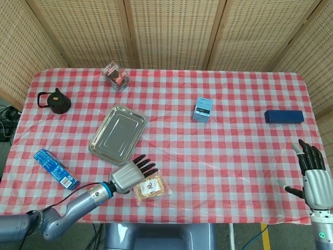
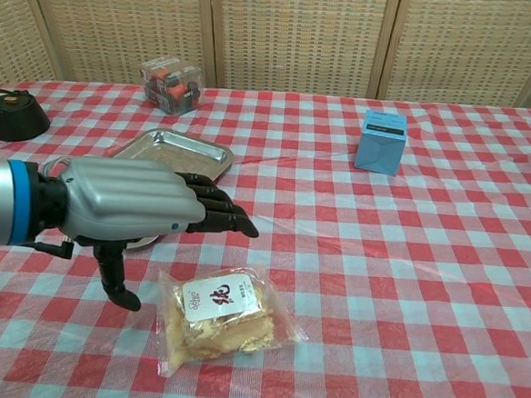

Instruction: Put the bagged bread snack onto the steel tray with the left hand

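The bagged bread snack (image 1: pixel 152 188) (image 2: pixel 222 316) lies flat near the table's front edge, a clear bag with a white label. The steel tray (image 1: pixel 118 133) (image 2: pixel 180 147) sits bare up and to the left of it. My left hand (image 1: pixel 131 175) (image 2: pixel 142 210) hovers open just above the bag's left end, fingers stretched out over it and thumb hanging down beside it, touching nothing. In the chest view this hand covers much of the tray. My right hand (image 1: pixel 312 176) stays open at the table's right front corner, far from the bag.
A black kettle (image 1: pixel 55 101) stands at the far left. A clear box of dark items (image 1: pixel 115 75) is at the back. A light blue box (image 1: pixel 203 109) sits mid-table, a dark blue box (image 1: pixel 283 115) at right, a blue packet (image 1: pixel 54 167) at front left.
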